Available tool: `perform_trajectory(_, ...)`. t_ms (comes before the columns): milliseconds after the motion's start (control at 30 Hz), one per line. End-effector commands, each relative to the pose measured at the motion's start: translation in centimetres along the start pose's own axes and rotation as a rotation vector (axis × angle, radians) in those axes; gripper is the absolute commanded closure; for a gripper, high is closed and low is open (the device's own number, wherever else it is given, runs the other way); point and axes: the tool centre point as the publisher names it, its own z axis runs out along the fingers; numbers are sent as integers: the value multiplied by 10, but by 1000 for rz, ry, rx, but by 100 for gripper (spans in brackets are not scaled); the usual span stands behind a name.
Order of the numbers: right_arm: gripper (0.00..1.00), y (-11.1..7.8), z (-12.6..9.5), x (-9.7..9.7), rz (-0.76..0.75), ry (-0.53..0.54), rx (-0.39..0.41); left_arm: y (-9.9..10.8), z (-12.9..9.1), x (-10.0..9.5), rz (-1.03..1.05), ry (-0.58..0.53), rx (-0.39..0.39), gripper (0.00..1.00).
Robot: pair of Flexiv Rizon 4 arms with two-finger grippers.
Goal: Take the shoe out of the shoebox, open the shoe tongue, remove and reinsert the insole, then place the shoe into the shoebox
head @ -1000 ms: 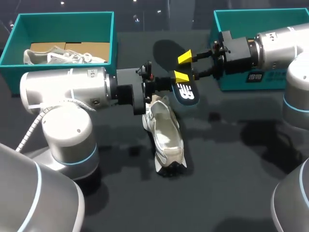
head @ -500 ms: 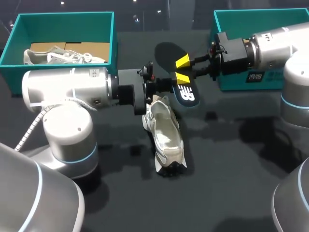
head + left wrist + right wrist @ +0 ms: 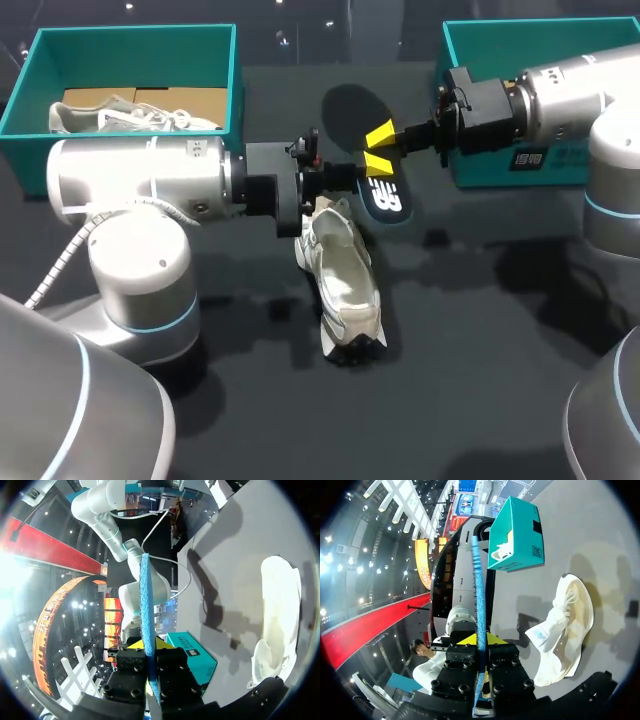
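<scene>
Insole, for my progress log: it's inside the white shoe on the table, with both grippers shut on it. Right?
No. The insole is out of the shoe, held up by the left gripper and right gripper, both shut on it; the head view shows it.

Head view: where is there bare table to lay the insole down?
Bare table right of the white shoe, nearer than the right shoebox. Crowded mid-table: left gripper and right gripper both grip the insole by the shoe's far end.
</scene>
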Motion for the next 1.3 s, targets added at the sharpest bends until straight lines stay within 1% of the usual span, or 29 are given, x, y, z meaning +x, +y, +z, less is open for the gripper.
perform_trajectory(33, 100, 0, 0, -1, 0, 0, 3, -3, -5, -2, -11, 15, 16, 55)
perform_trajectory(67, 100, 0, 0, -2, -1, 0, 4, -5, -8, -3, -15, 24, 22, 0)
perform_trajectory(167, 100, 0, -1, -2, -2, 0, 5, -8, -24, -7, -29, 34, 32, 0)
perform_trajectory(267, 100, -2, -4, -4, -5, 1, 4, -8, -45, -11, -58, 56, 39, 0)
perform_trajectory(433, 100, -7, -6, -10, -7, 6, -4, -3, -82, -16, -81, 131, 45, 0)
perform_trajectory(500, 100, -9, -4, -13, -2, 12, -5, 1, -95, -18, -81, 176, 46, 0)
perform_trajectory(667, 100, -9, 3, -21, 6, 22, 0, 14, -123, -31, -104, 252, 23, 0)
perform_trajectory(733, 100, -8, 7, -24, 8, 26, 1, 20, -133, -37, -93, 272, 55, 0)
perform_trajectory(1100, 100, -4, 34, -34, 6, 63, 2, 20, -133, -37, -93, 272, 55, 0)
perform_trajectory(1167, 100, -5, 37, -34, 1, 78, -17, 20, -133, -37, -93, 272, 55, 0)
perform_trajectory(1300, 100, -5, 37, -34, 1, 78, -17, 20, -133, -37, -93, 272, 55, 0)
